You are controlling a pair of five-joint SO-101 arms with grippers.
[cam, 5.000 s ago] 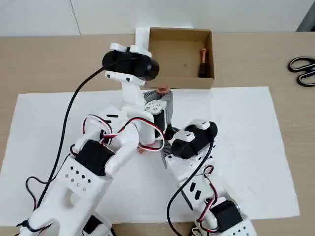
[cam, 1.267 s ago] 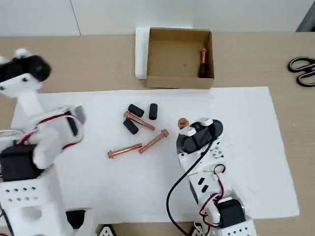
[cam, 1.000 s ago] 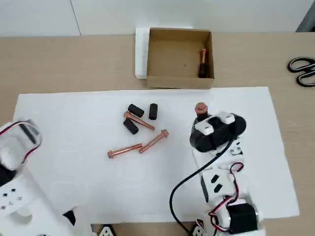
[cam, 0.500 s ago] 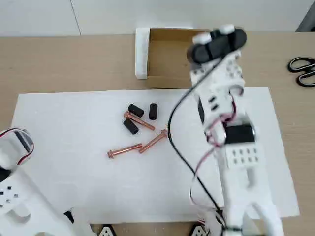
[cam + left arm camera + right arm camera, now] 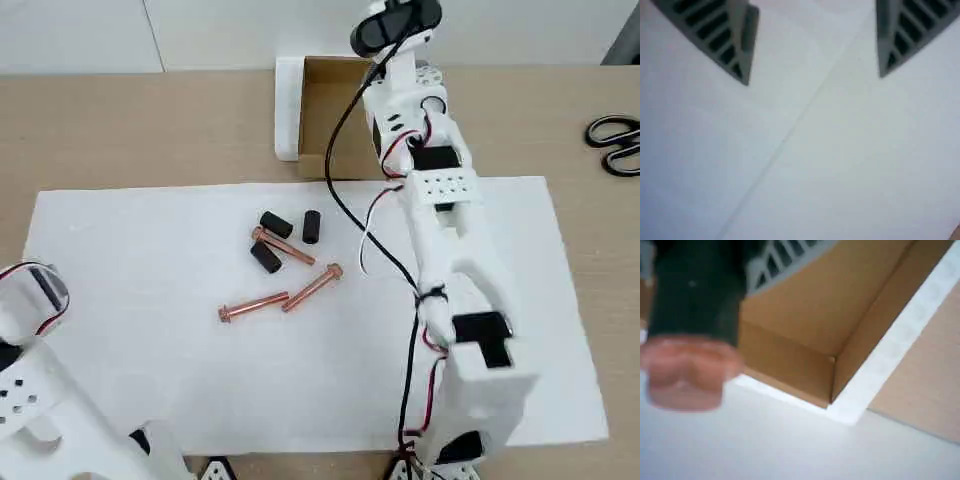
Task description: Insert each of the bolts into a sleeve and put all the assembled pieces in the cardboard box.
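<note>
Three copper bolts lie loose on the white paper (image 5: pixel 150 240): one (image 5: pixel 283 246) between the sleeves, one (image 5: pixel 312 287) mid-sheet and one (image 5: pixel 254 306) nearer the front. Three black sleeves (image 5: pixel 276 224), (image 5: pixel 311 226), (image 5: pixel 265 257) lie around them. The right arm (image 5: pixel 430 190) stretches across to the cardboard box (image 5: pixel 318 110) and covers its right half. My right gripper (image 5: pixel 715 270) is shut on a black sleeve (image 5: pixel 695 300) with a copper bolt head (image 5: pixel 687 372) sticking out, held above the box's inside (image 5: pixel 805 315). My left gripper (image 5: pixel 812 77) hangs open over bare paper; its arm (image 5: pixel 30 400) is at the front left corner.
A white foam block (image 5: pixel 288 108) lies against the box's left wall. Scissors (image 5: pixel 615 143) rest on the wooden table at the far right. The paper's left and front parts are free.
The right arm has swung from the middle of the paper out to the box, carrying the sleeved bolt. The left arm has pulled back to the front left corner.
</note>
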